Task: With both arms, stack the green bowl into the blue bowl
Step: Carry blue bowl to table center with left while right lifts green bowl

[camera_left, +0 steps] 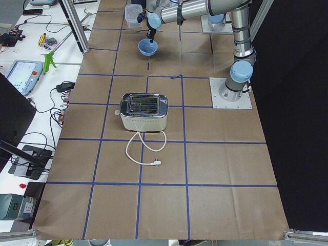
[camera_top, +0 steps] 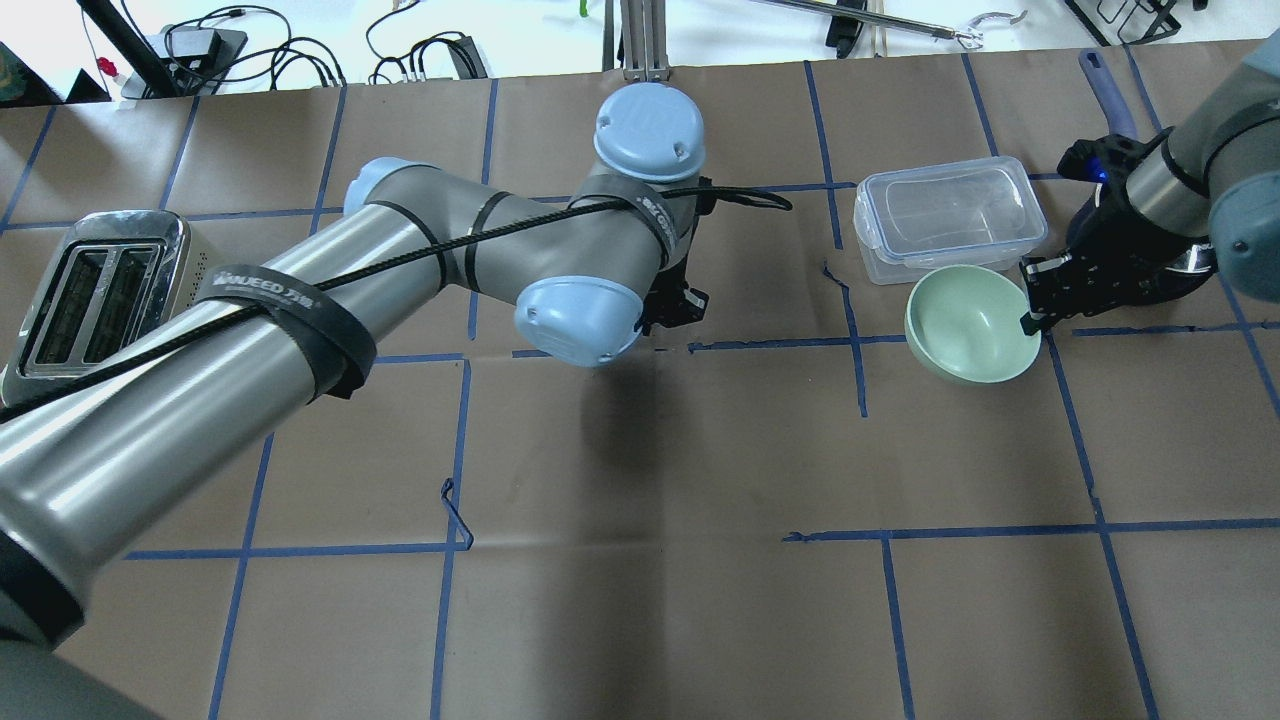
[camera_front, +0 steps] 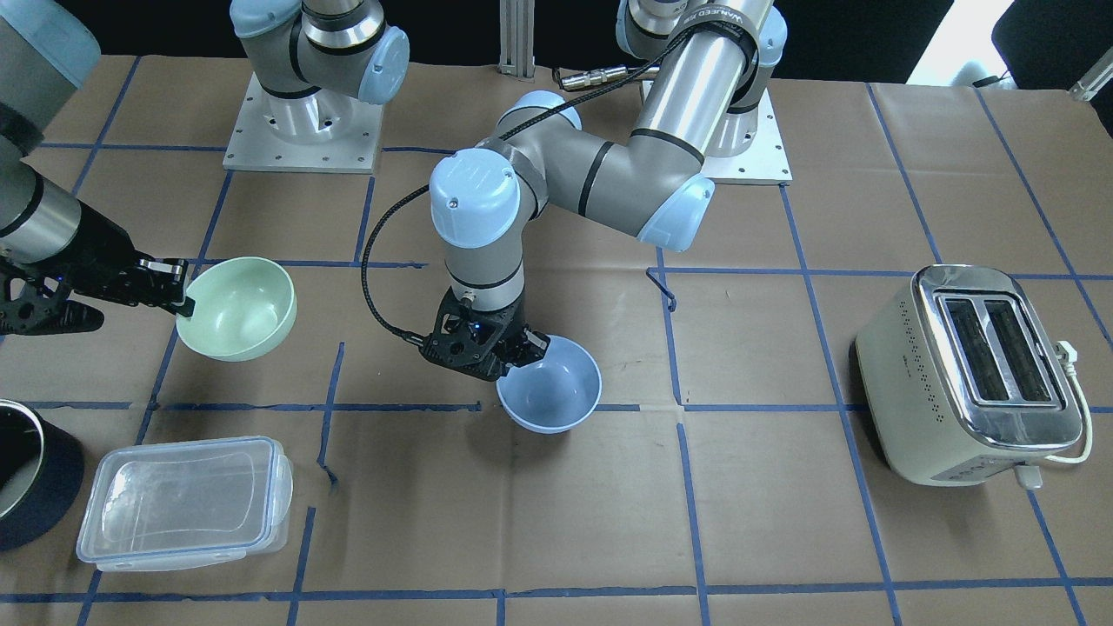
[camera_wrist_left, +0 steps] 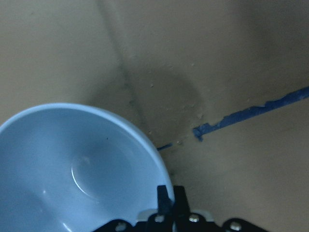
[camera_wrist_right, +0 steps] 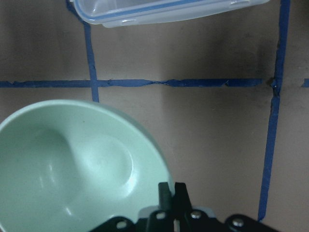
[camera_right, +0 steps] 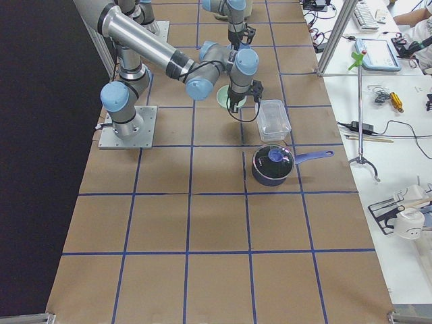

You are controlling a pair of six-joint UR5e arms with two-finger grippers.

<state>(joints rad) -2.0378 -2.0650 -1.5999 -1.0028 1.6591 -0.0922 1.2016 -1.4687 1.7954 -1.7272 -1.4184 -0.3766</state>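
Observation:
The pale green bowl (camera_front: 236,309) is in the front view at the left, tilted. My right gripper (camera_front: 183,291) is shut on its rim. The wrist view shows the fingers (camera_wrist_right: 171,193) pinching the green bowl's (camera_wrist_right: 72,174) edge; overhead it (camera_top: 972,322) lies beside the right gripper (camera_top: 1040,290). The pale blue bowl (camera_front: 549,385) is near the table's middle, about two grid squares from the green one. My left gripper (camera_front: 530,348) is shut on its rim, as in the left wrist view (camera_wrist_left: 169,203) with the bowl (camera_wrist_left: 72,179). Overhead, the left arm hides the blue bowl.
A clear lidded container (camera_front: 183,502) lies close to the green bowl, and a dark pot (camera_front: 26,469) stands beside it. A cream toaster (camera_front: 969,374) with its cord stands on the left arm's side. Blue tape lines cross the brown table (camera_front: 783,522).

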